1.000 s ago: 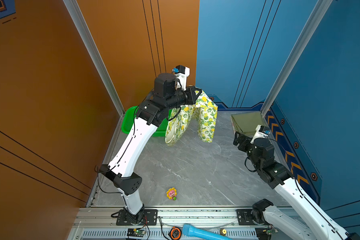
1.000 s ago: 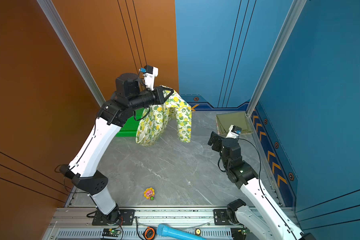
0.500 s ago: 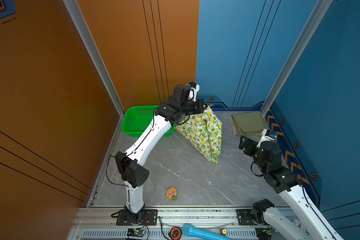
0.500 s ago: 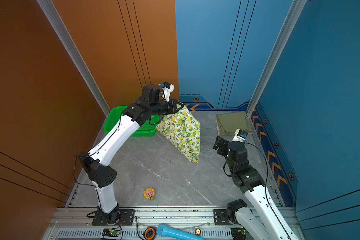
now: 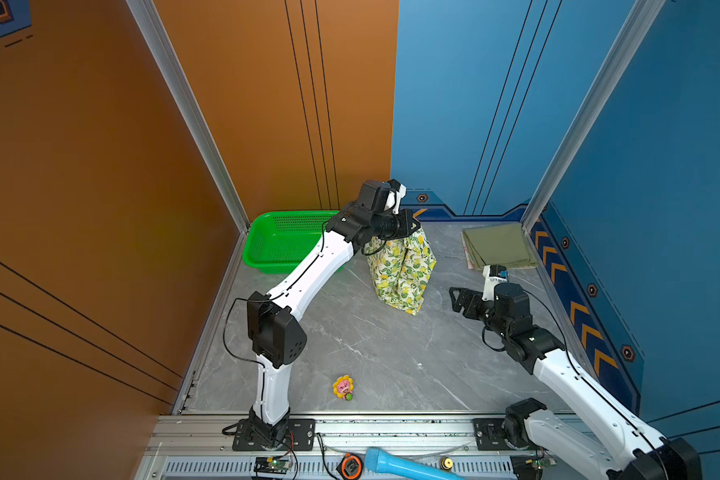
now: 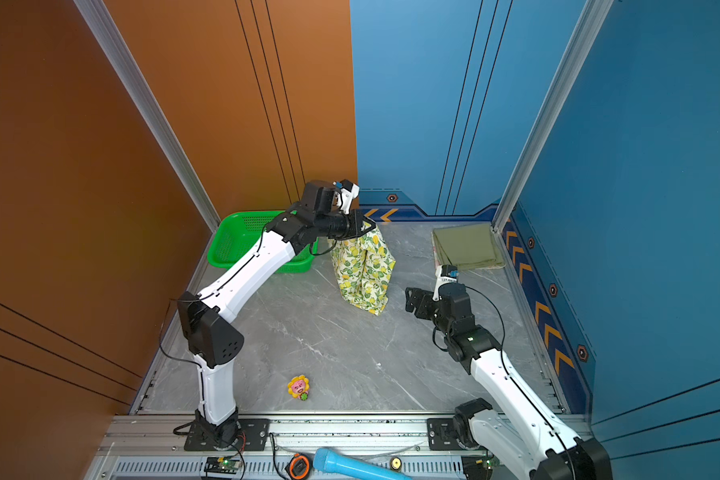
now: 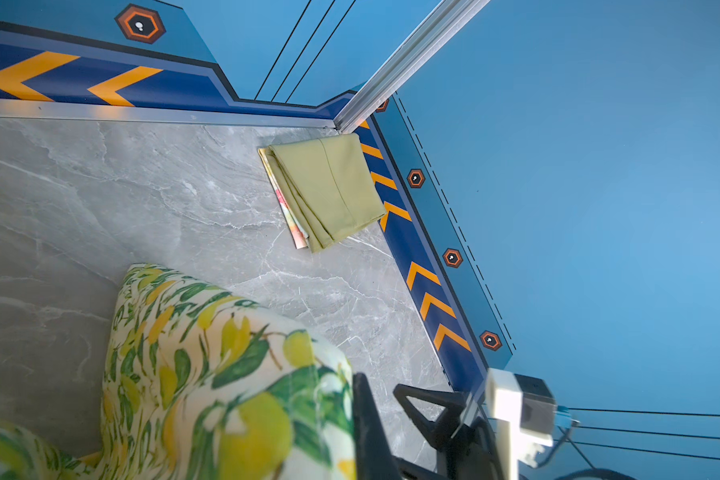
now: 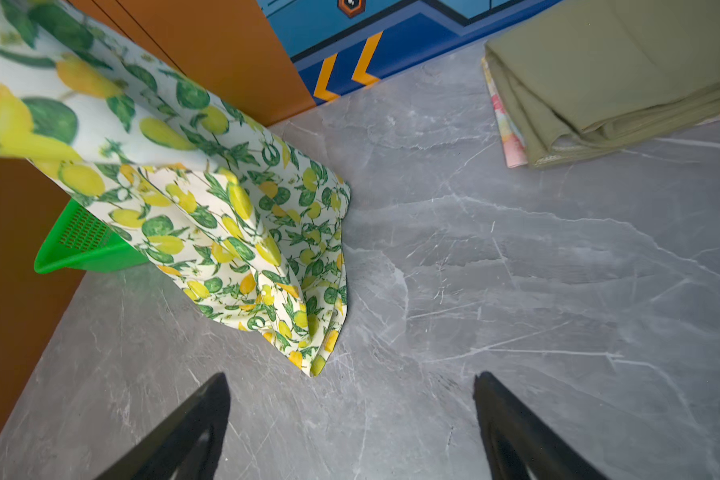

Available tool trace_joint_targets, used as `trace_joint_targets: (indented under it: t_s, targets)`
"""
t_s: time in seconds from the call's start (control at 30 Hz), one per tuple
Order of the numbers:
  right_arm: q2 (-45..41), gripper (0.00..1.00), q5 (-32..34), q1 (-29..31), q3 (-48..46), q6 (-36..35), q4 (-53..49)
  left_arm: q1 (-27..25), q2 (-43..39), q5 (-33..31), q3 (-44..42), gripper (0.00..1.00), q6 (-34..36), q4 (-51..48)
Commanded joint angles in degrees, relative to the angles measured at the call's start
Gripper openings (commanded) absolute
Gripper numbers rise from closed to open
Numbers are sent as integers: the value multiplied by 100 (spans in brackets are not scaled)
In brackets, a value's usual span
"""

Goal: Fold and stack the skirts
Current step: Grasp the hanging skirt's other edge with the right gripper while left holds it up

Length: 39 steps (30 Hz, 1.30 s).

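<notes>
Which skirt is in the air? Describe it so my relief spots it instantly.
Start at the green basket by the orange wall. Beside it, the left gripper holds a cloth hanging toward the grey floor. It is the lemon skirt: white, yellow lemons, green leaves, unlike the plain olive skirt lying folded.

Skirt between basket and stack

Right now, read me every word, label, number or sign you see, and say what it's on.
No readable words or numbers anywhere.
Orange chevron arrows on the blue wall trim: signs, no text.
Hexagon badges: a white mark, no letters.
Orange tool by the front rail: any label too small to read.
</notes>
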Motion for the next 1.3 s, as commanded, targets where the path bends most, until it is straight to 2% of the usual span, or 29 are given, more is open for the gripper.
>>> trace_joint_targets:
  t_s: [0.0,0.2,0.37,0.4,0.47,0.53,0.57,0.6,0.63,0.77,0.93,1.1,1.27]
  targets:
    - [392,92,-491,62,-141,-391,1164,-50,-92,205,88,0,-17,213]
    - [1692,93,-716,293,-85,-800,2189,-40,-101,236,152,0,-44,207]
    - [3308,93,-976,314,491,-1045,2837,-30,-123,271,177,0,-49,201]
    - [3658,90,-1056,299,715,-1079,2902,-25,-121,276,189,0,-60,198]
    - [4049,75,-1303,284,901,-1042,3422,-14,-134,272,205,0,-63,169]
    - [4025,44,-1306,337,975,-1039,3818,29,-139,280,238,0,-87,127]
    - [3930,29,-1320,347,1090,-1070,3677,48,-148,281,247,0,-98,99]
    - [3756,9,-1381,362,1232,-1133,3446,68,-167,271,269,0,-108,71]
    - [3529,0,-1401,367,1336,-1164,3162,97,-196,250,278,0,-116,41]
    - [2448,0,-1238,354,1508,-1384,1856,179,-365,78,274,0,-119,-107]
    - [1358,0,-622,250,2423,-1937,-820,339,-733,-251,78,0,-245,-164]
    - [675,0,-269,29,3078,-2193,-1793,452,-1141,-394,-122,0,-303,-164]
    - [439,0,-175,-125,3596,-2250,-2336,474,-1632,-542,-557,0,-272,-169]
